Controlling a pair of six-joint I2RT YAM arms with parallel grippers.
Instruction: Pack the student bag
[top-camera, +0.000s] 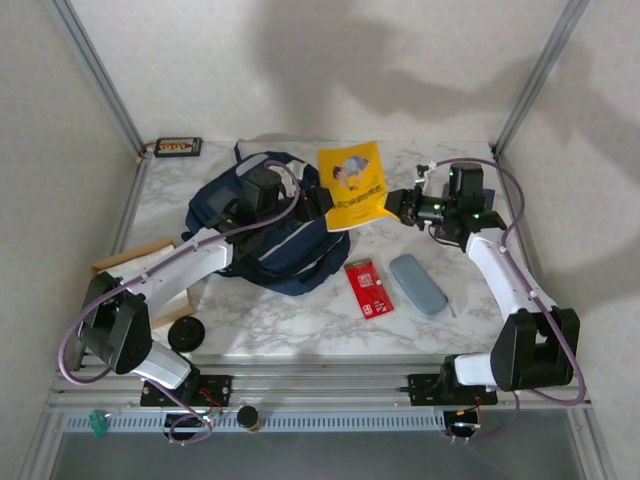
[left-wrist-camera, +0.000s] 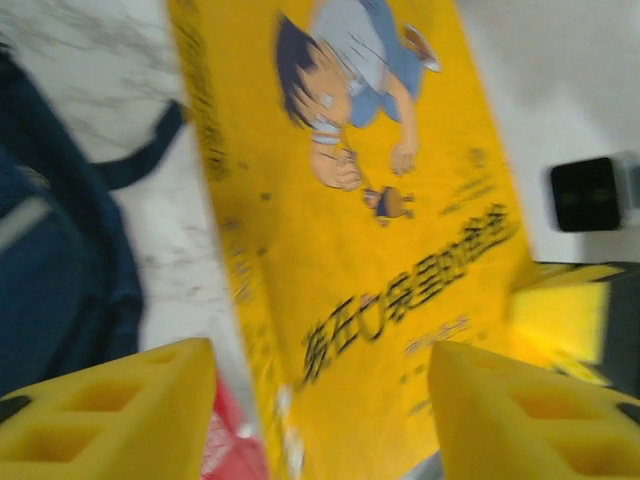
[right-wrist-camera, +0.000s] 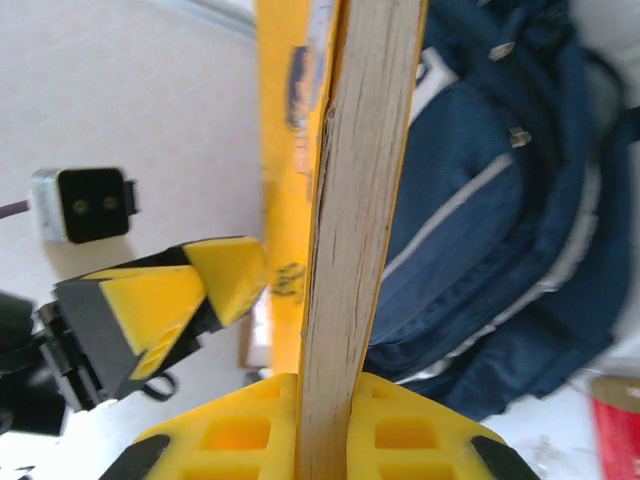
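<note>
The navy student bag (top-camera: 262, 228) lies at the table's centre-left, its pale stripe facing the right wrist view (right-wrist-camera: 500, 230). A yellow book (top-camera: 352, 185) with a cartoon boy on its cover is held off the table just right of the bag. My right gripper (top-camera: 397, 207) is shut on the book's right edge, and its page block (right-wrist-camera: 350, 200) stands clamped between the yellow fingers (right-wrist-camera: 420, 435). My left gripper (left-wrist-camera: 320, 420) is open at the book's left side, the cover (left-wrist-camera: 370, 200) spanning the gap between its jaws. One left fingertip (right-wrist-camera: 225, 280) sits close beside the cover.
A red packet (top-camera: 368, 287) and a grey-blue oblong case (top-camera: 418, 284) lie in front of the book. A wooden tray (top-camera: 128, 262) and a black round object (top-camera: 186, 333) sit at the front left. A small device (top-camera: 178, 147) rests at the back-left corner.
</note>
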